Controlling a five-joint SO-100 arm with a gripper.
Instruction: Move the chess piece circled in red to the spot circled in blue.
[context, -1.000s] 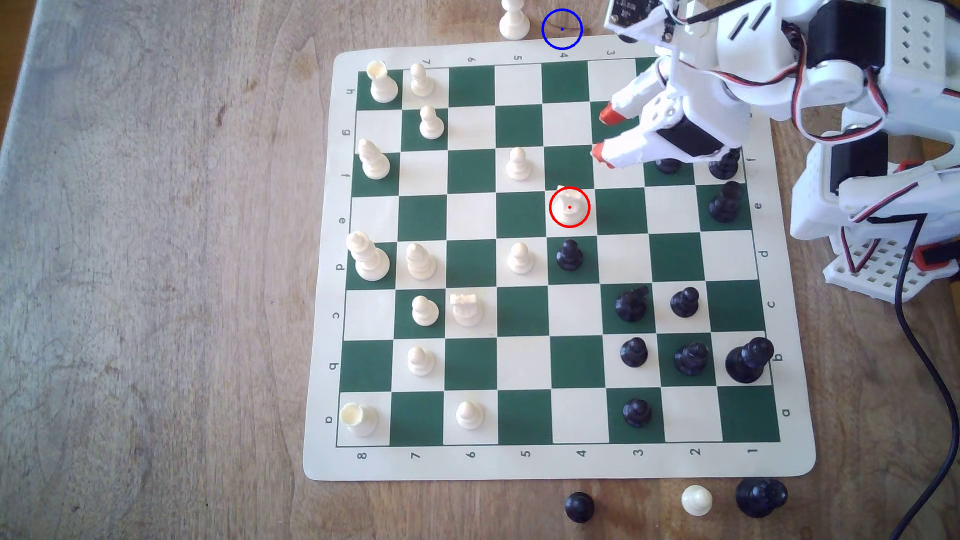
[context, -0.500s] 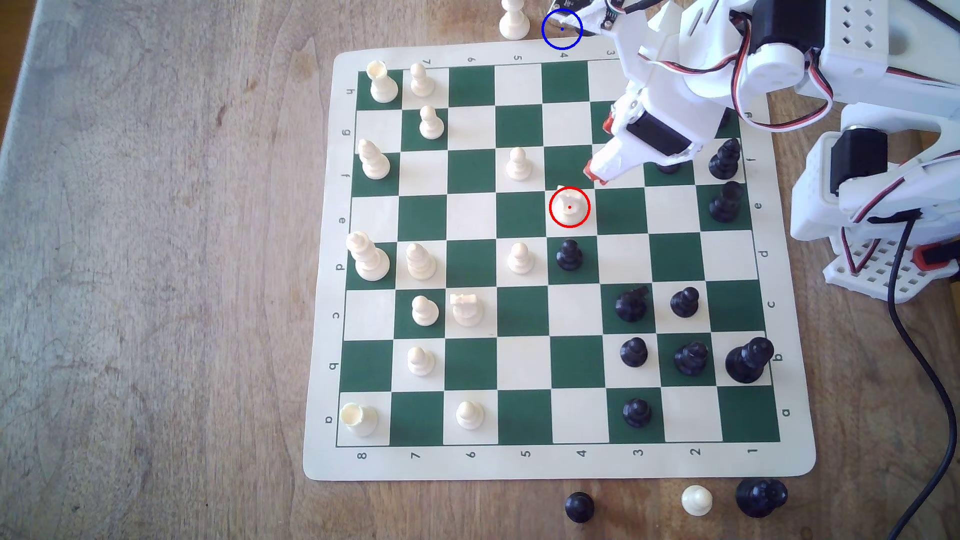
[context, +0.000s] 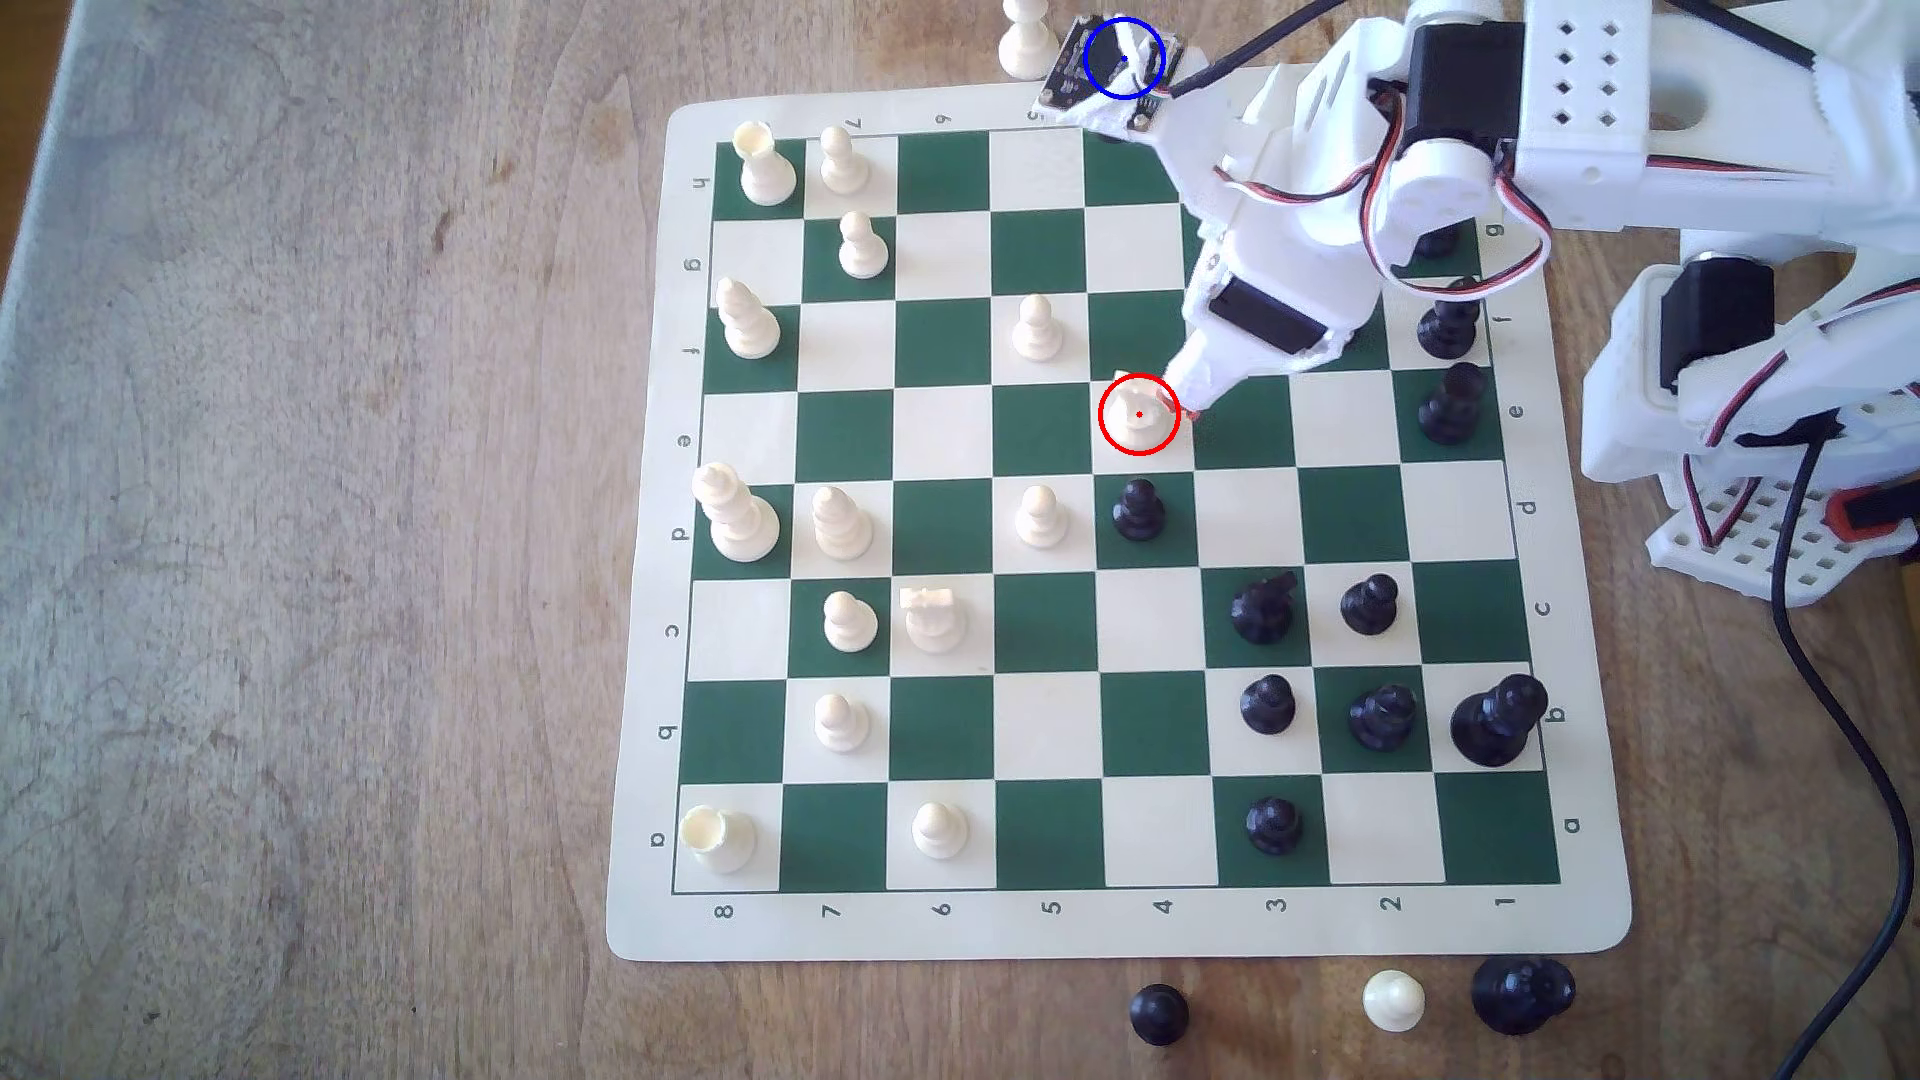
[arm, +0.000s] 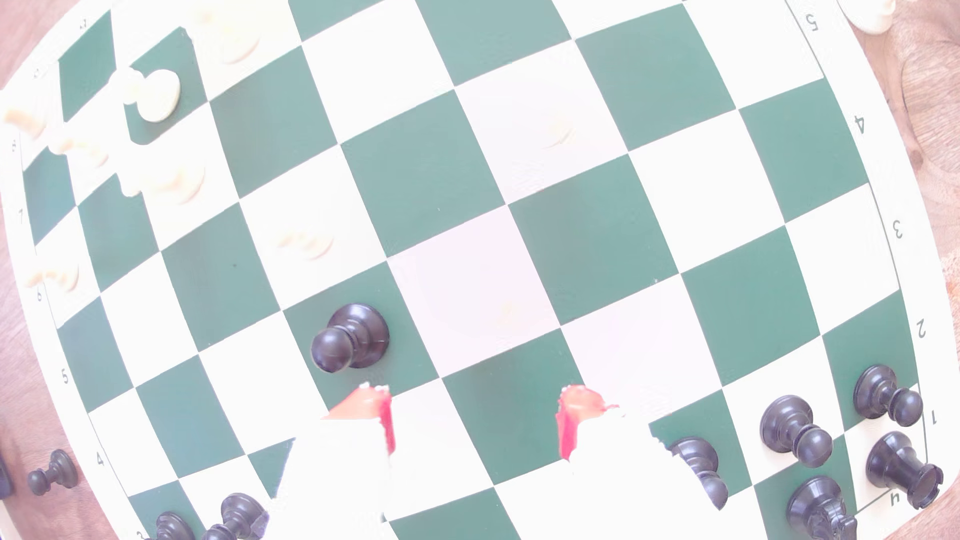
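One open tool (arm: 475, 420) beside knight (context: 1135, 410)

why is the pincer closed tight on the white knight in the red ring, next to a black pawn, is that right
Not quite: the wrist view shows the pincer open, its red tips apart. The white knight stands ungripped on its square, the black pawn on the neighbouring one.
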